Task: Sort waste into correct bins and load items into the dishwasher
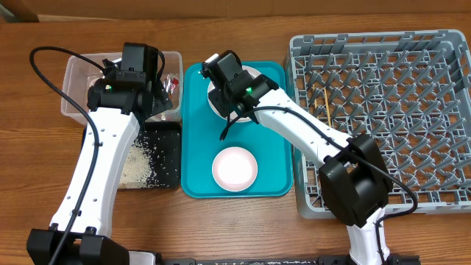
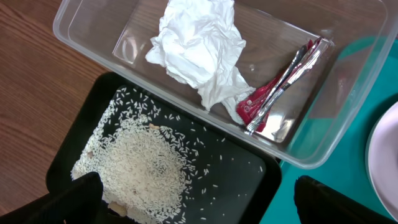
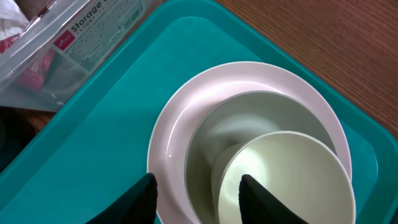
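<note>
tissue (image 2: 196,53), crumpled and white, lies in the tub (image 2: 348,124), with the red wrapper (image 2: 273,93) just beside it and touching its lower corner. rice (image 2: 143,168) is heaped in the black tray (image 2: 68,143), with loose grains scattered round the heap. this tray lies against the tub's long side, nearer the robot. the left gripper (image 2: 199,208) hangs above where the two meet, its fingers (image 2: 81,199) spread wide with nothing between them.

right of both bins lies the teal tray (image 3: 93,143). at its far end stands the plate (image 3: 168,155), with a bowl (image 3: 249,118) resting in it and a cup (image 3: 292,180) inside the bowl, off toward one side. the right gripper (image 3: 199,199) is low over this stack with its fingers apart: one finger (image 3: 144,202) is over the plate's rim, the other over the cup's inside. whether either touches the crockery cannot be told. a second bowl (image 1: 235,168) stands alone at the near end of the teal tray, upright and well apart from the stack.

the rack (image 1: 412,147) fills the right side of the table (image 1: 243,228), just beside the teal tray. chopsticks (image 1: 322,103) lie among its pegs near the left edge; whether one or both cannot be told from overhead.
</note>
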Robot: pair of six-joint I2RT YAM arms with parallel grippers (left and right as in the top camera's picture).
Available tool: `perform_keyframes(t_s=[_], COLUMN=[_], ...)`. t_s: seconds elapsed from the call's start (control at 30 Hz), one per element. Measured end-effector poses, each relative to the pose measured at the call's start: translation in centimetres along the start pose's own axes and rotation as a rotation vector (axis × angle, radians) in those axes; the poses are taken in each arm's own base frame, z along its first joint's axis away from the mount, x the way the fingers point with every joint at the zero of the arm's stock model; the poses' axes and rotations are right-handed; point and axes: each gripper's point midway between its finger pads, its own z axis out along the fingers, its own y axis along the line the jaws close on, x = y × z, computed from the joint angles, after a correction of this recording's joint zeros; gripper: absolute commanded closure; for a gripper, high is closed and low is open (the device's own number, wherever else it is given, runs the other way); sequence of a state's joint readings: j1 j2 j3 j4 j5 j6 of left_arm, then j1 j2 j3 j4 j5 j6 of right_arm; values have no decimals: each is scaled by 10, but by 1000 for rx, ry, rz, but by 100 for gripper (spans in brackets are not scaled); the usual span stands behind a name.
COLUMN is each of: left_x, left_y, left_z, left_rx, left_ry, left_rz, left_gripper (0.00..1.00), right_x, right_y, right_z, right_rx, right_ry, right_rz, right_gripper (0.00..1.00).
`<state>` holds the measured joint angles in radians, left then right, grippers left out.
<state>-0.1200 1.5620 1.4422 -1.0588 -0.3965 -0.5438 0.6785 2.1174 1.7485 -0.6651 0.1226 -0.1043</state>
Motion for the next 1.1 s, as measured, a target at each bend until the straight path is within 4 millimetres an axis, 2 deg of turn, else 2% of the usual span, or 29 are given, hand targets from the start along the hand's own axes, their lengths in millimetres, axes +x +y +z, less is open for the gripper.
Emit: perform_keyframes(t_s=[0.17, 0.27, 0.67, 0.87, 1.1], left_x=[0, 0, 0, 0, 0], left_y=[0, 0, 0, 0, 0], left_z=[0, 0, 0, 0, 0], left_rx=[0, 0, 0, 0, 0], left_ry=[0, 0, 0, 0, 0], left_rz=[0, 0, 0, 0, 0], left_gripper=[0, 0, 0, 0, 0], right_x=[9, 15, 18, 18, 24], right_y=[1, 1, -9, -15, -19], right_z=[12, 19, 21, 22, 20], right_rx=[3, 8, 46, 58, 60], right_ry=[30, 48, 61, 59, 92], right_rz=[-3, -9, -2, -1, 5], right_gripper=[56, 64, 78, 96, 96])
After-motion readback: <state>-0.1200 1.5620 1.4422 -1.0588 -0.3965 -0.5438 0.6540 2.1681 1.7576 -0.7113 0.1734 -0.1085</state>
